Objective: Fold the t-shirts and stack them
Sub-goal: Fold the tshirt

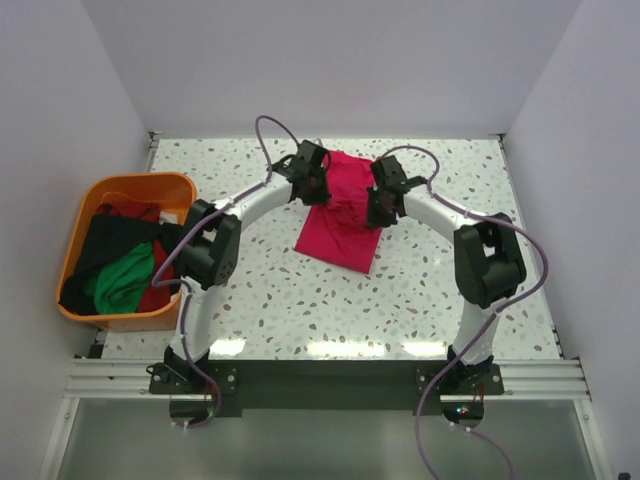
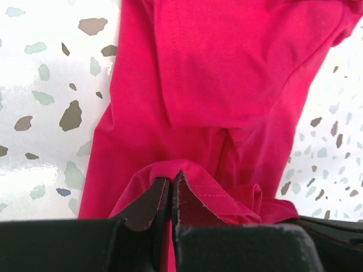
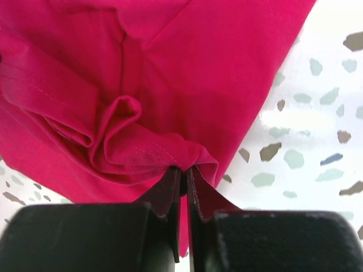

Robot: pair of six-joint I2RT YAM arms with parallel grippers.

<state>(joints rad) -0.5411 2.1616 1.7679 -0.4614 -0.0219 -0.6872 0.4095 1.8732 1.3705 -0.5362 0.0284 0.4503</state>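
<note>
Crimson-pink t-shirt [image 1: 338,225] lies rumpled on your tabletop [image 1: 300,300]; your left pincer [image 2: 171,182] and right pincer [image 3: 184,171] are each clenched on a bunched fold of it.

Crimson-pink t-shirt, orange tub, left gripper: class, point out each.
crimson-pink t-shirt [image 1: 340,225], top external view, middle of the cloth.
orange tub [image 1: 120,321], top external view, near outer wall.
left gripper [image 2: 172,178], left wrist view, between fingertips pinching the cloth.

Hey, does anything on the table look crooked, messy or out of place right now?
Nothing spilled or damaged. The crimson-pink t-shirt lies askew on the table, bunched where the left end effector and right end effector pinch it. The other shirts sit in a jumbled heap in the orange tub.
</note>
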